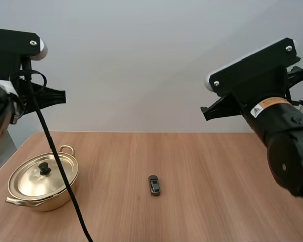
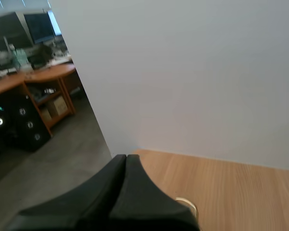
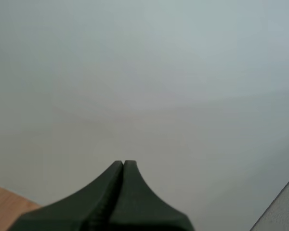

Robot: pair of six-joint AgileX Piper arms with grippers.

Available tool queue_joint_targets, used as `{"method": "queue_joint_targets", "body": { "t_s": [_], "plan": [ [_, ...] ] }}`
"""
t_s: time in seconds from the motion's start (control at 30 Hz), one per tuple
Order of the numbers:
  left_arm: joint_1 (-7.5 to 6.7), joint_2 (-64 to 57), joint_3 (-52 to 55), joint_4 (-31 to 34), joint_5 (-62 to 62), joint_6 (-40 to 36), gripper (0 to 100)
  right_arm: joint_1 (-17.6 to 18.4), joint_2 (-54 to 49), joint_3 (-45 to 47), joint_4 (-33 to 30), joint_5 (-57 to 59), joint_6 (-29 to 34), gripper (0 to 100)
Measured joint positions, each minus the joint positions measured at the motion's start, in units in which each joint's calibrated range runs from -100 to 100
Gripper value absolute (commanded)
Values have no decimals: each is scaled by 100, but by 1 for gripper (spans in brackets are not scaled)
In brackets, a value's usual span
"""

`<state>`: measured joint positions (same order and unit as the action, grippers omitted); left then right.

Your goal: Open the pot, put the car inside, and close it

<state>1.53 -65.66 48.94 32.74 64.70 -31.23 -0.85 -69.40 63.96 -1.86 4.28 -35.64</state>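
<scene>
Pot: I see a round, shiny gold metal pot (image 1: 45, 194) on the left side of the light brown wooden bench (image 1: 217, 191).
Lid: The flat gold lid (image 1: 30, 181) with a black knob (image 1: 45, 169) sits on the pot.
Car: The small dark grey toy car (image 1: 154, 185) lies near the middle of the bench, well apart from the pot.
Left end effector: My black left end effector (image 2: 125, 156) has its fingers pressed together and holds nothing. It is up in the air near the pot.
Right end effector: My black right end effector (image 3: 123, 162) is the same, up high with its fingers pressed together and nothing in them.

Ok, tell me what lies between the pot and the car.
In the high view, only bare table lies between the pot and the car.
</scene>
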Motion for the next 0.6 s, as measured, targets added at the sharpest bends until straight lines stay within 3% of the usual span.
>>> {"method": "queue_joint_targets", "body": {
  "t_s": [0.1, 0.23, 0.27, 0.33, 0.4, 0.47, 0.5, 0.6],
  "plan": [
    [0, 513, -31, -98, 732, 332, 0, 0, 593, -633, 535, 747, -100, 0],
    [0, 889, -31, 247, 1857, 856, 1, 0, 1309, -1431, 1213, 1795, -310, 0],
    [0, 889, -31, 412, 2136, 914, 4, 0, 1509, -1640, 1390, 2090, -403, 11],
    [0, 889, -31, 740, 2614, 943, 20, 0, 1865, -2018, 1715, 2631, -605, 46],
    [0, 900, -31, 1033, 2851, 854, 51, 0, 2258, -2360, 2070, 3152, -867, 96],
    [0, 934, 2, 1178, 2941, 820, 88, 0, 2558, -2523, 2385, 3658, -1123, 100],
    [0, 952, 2, 1209, 2941, 849, 100, 0, 2647, -2537, 2559, 3960, -1237, 100],
    [0, 1067, 13, 1131, 2700, 1055, 100, 0, 2691, -2540, 3094, 4712, -1403, 100]
  ]
}}
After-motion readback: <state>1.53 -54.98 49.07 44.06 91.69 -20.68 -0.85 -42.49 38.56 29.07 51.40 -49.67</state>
